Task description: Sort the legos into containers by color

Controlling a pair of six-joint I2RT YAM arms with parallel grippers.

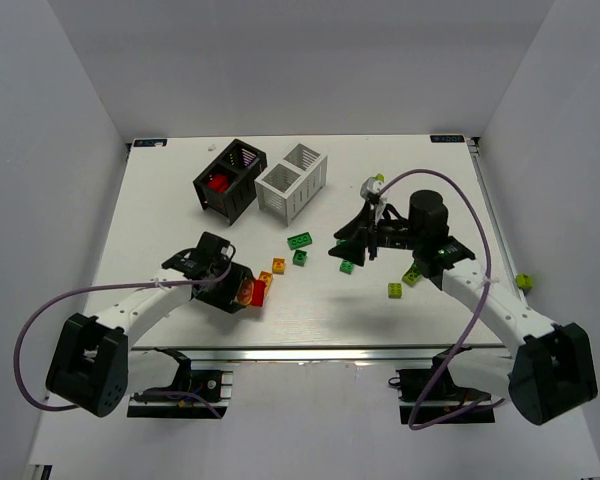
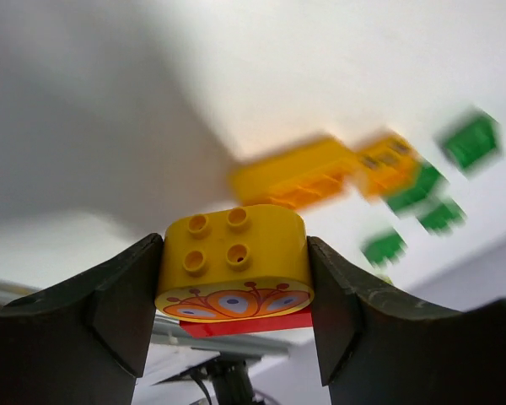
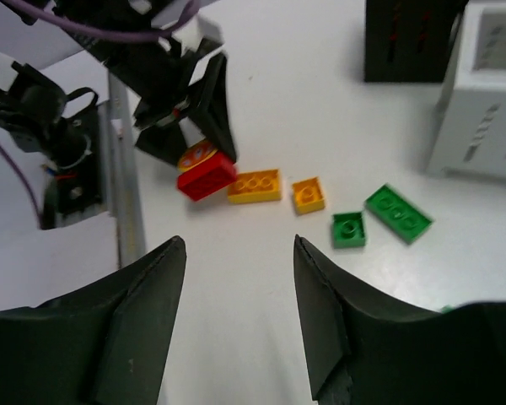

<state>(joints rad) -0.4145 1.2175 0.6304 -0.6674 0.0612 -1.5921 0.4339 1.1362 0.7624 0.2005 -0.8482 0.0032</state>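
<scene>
A: Report the desk (image 1: 310,310), largest items first.

B: Two containers stand at the far side, left of centre. The black container (image 1: 228,178) shows a red piece (image 1: 217,183) in the compartment nearer the arms. The white container (image 1: 292,180) stands just beside it on the right.

A: And the arms?

B: Right gripper (image 3: 238,253): jaws released, nothing between them, hovering above the desk right of centre. Left gripper (image 2: 236,278): jaws clenched on a yellow brick (image 2: 234,253) near the front left of the desk, well apart from both containers.

A: How does that brick lie?

B: Its long axis runs jaw to jaw, and each jaw bears on one rounded end. The studded face is turned toward the wrist camera, with the printed side face below it. A red brick (image 2: 249,323) touches its underside. Whether the two are coupled, I cannot tell.

A: Which step is in hand?

B: By my reading, pick-up of the yellow brick: grip made, transfer not yet done. The next move calls for a lift, then a carry away from the bases to a compartment other than the one holding red. If the red brick rides along, separate it first. An orange-yellow brick (image 3: 255,186) and a green brick (image 3: 397,213) lie loose on the route, so pass above them.
</scene>
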